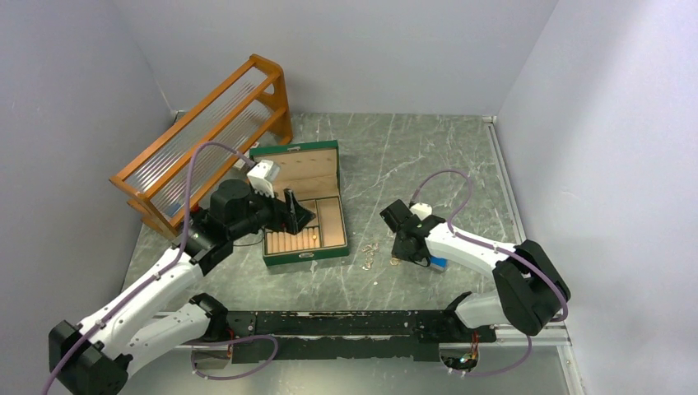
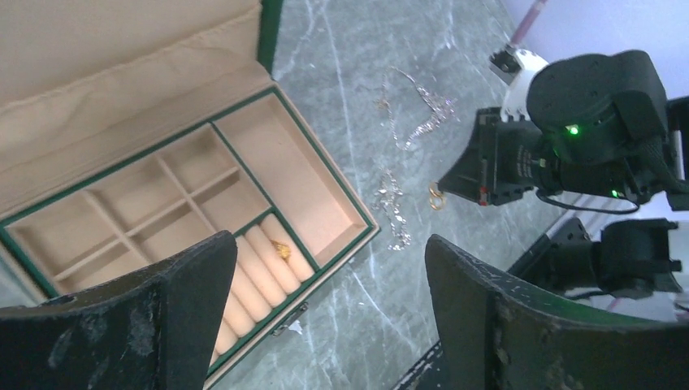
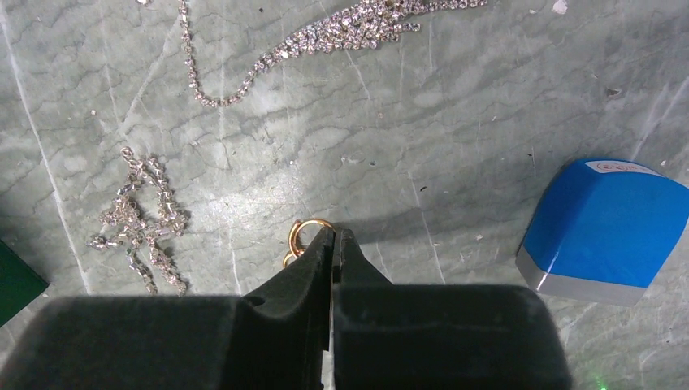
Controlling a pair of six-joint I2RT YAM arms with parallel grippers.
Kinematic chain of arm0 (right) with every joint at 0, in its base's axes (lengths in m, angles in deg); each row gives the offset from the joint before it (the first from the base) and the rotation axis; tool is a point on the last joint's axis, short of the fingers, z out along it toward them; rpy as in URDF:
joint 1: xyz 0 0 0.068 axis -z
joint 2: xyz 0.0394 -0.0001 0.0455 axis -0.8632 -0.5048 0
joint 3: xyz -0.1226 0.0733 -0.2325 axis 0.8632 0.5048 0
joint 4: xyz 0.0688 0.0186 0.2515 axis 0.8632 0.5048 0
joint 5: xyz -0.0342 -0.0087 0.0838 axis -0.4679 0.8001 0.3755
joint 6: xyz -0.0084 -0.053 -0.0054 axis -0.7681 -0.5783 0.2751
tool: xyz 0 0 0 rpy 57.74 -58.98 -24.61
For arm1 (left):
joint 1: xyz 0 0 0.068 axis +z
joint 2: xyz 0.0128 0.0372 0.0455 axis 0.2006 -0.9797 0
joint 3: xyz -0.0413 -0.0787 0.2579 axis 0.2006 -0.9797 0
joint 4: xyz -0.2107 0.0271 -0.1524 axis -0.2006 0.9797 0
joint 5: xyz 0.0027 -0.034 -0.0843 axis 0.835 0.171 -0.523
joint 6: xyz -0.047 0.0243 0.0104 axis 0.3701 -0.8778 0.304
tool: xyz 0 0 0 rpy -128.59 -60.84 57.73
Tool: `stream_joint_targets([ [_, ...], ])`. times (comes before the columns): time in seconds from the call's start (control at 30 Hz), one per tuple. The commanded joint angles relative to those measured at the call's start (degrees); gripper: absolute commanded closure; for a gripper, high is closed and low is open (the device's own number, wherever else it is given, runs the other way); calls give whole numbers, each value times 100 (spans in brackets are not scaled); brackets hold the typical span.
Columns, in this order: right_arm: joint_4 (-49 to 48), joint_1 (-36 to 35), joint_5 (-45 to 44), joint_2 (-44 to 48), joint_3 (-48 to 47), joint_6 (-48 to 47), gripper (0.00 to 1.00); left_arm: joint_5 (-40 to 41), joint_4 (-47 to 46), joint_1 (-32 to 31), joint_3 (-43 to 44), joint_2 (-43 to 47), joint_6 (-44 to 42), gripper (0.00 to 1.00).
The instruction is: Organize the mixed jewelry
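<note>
The green jewelry box [image 1: 304, 257] lies open on the table, and it also shows in the left wrist view [image 2: 325, 175]. One gold ring [image 2: 281, 250] sits in its roll slots. My left gripper [image 2: 329, 244] is open and empty above the box. My right gripper [image 3: 334, 231] is down at the table right of the box [image 1: 398, 257], shut on a small gold ring [image 3: 305, 236]. A sparkly chain [image 3: 341, 32] and a sparkly cluster [image 3: 142, 219] lie on the table beyond it; both also show in the left wrist view [image 2: 422, 114] [image 2: 392, 207].
A small blue block [image 3: 605, 227] lies just right of my right gripper [image 1: 438, 263]. A wooden rack [image 1: 206, 140] stands at the back left, behind the box. Walls close in on three sides.
</note>
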Motion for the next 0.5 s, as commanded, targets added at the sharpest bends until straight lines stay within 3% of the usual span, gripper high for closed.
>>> stream_joint_targets([
  [0.0,-117,55,-239,97,99,-42,98,-1021,-594,13,-172,-314,277,9],
  [0.23,-565,75,-458,685,284,35,98,-1062,-838,-610,183,-1279,879,11],
  [0.47,-1396,95,-144,1336,583,-44,98,-1203,-1898,-1076,490,-2573,1855,12],
])
